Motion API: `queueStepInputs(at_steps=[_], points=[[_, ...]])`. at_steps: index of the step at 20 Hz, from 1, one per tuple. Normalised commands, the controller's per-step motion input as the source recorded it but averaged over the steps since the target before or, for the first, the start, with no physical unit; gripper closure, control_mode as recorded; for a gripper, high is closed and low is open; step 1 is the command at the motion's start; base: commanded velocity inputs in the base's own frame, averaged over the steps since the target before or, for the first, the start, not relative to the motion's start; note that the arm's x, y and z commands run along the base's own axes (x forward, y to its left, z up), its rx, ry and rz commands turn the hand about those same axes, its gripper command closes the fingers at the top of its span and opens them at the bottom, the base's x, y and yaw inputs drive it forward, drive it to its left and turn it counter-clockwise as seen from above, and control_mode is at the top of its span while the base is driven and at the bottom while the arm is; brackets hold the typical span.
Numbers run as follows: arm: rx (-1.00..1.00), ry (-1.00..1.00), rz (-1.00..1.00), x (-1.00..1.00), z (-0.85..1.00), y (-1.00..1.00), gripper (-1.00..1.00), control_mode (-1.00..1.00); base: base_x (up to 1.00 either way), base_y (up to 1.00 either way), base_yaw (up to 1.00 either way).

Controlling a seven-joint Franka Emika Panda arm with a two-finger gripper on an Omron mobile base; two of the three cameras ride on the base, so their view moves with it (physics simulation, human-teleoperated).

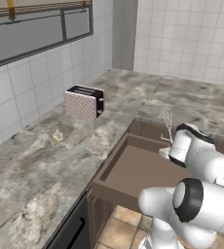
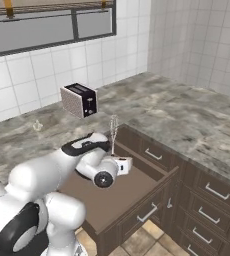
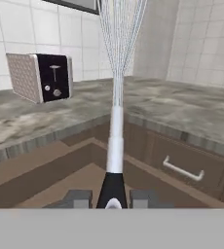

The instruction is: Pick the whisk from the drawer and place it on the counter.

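Silver wire whisk (image 3: 118, 58): stood upright above the drawer, balloon head up, slim dark handle down.
Hand (image 3: 112, 198): clamped on the handle.
Drawer (image 1: 133, 168): brown wood, flat bottom, pulled open.
Tabletop (image 1: 46, 160): veined grey-beige marble.

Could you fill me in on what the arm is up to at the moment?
The gripper is shut on the dark handle of the whisk and holds it upright, wire head up, above the open drawer. The whisk is clear of the drawer's bottom but not yet on the counter, where a toaster stands by the wall.
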Motion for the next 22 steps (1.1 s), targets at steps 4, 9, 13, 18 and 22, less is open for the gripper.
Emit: queueStepInputs(at_steps=[4,9,13,18,22], points=[[0.15,-0.38,0.0,0.16,1.0,-0.01,1.0,-1.0,0.0,0.0,0.0],[0.1,-0.02,0.05,0.31,1.0,0.49,1.0,-1.0,0.0,0.0,0.0],[-0.06,0.37,0.16,0.56,0.79,1.0,1.0,-1.0,0.0,0.0,0.0],[-0.2,0.39,0.18,0.61,0.08,1.0,1.0,-1.0,0.0,0.0,0.0],[-0.18,0.48,0.22,0.31,0.0,1.0,1.0,-1.0,0.0,0.0,0.0]])
